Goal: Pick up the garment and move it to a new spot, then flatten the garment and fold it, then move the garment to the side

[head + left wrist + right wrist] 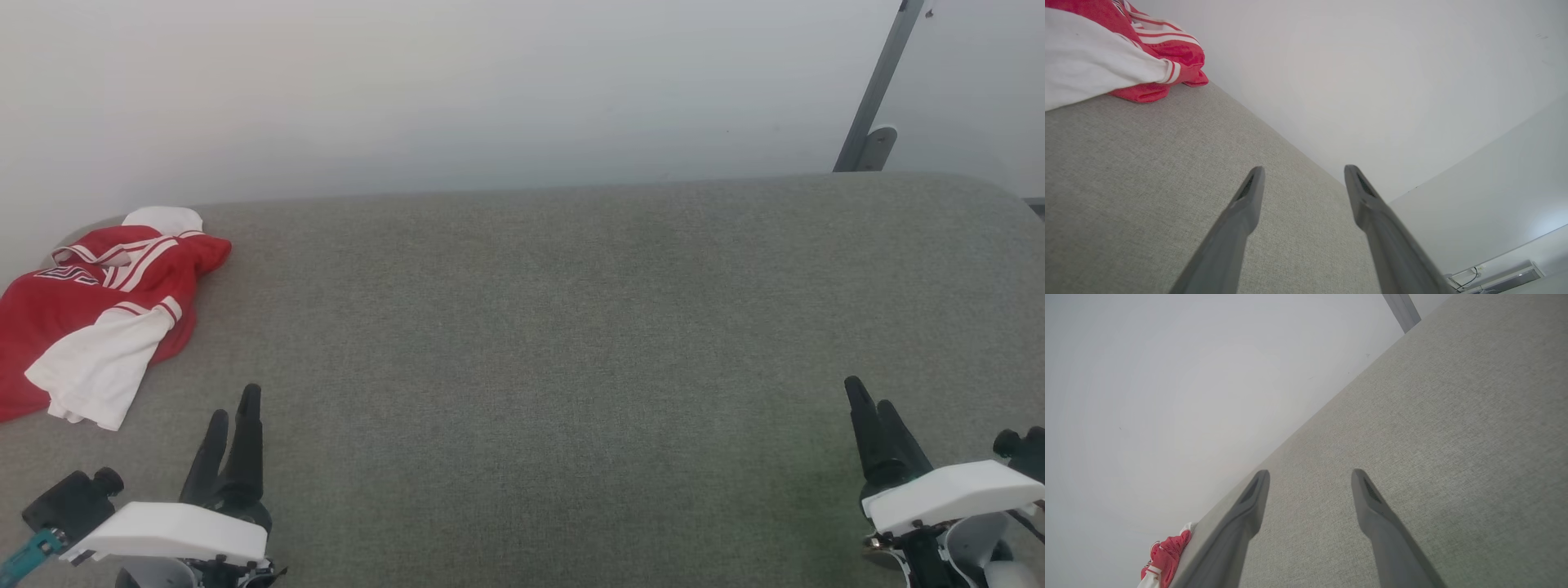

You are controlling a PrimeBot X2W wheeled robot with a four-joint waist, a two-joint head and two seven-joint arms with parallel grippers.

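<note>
Step in hand, by my reading: the 1st one, pick-up, not yet begun, since the garment point(106, 310) lies bunched and unfolded at the far-left end of the grey table point(539, 343), w/ part of it running off the head view's left edge. It's a crumpled heap: red body, one white short sleeve draped over the near side, red-and-white striped trim at the cuff, a 2nd bit of white at the back by the wall. The dark white-outlined lettering shows only in part and isn't readable. Just right of it and nearer the robot, the left gripper point(235, 406) sits over the table top, jaws parted w/ nothing btwn them, clear of the fabric. Next move prob. calls for that arm to swing left and forward, come down on a thick fold (sleeve or shoulder), close, then carry it toward the table's middle. Far right, the right gripper point(868, 394) is likewise parted and empty, well apart from the garment. A grey post point(878, 86) leans up the wall beyond it.
</note>
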